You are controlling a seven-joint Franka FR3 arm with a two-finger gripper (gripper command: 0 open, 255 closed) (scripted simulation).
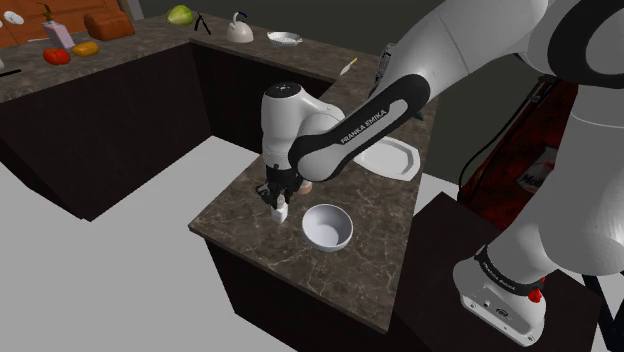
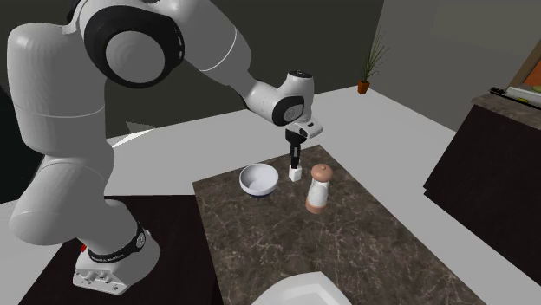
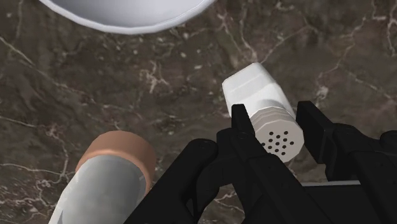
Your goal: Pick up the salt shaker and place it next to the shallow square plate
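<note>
Just one salt shaker [image 3: 256,95], one bowl [image 1: 328,227]

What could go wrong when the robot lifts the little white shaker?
The jaws pinch the salt shaker only near its holed top, so it might slip or tip. The brown-topped grinder stands close by and could get knocked over. The white bowl is near too, so the shaker might bump it.

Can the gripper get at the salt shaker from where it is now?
Probably yes: the gripper is already down over the salt shaker, and the white bowl and the brown-capped grinder stand apart from it on either side.
</note>
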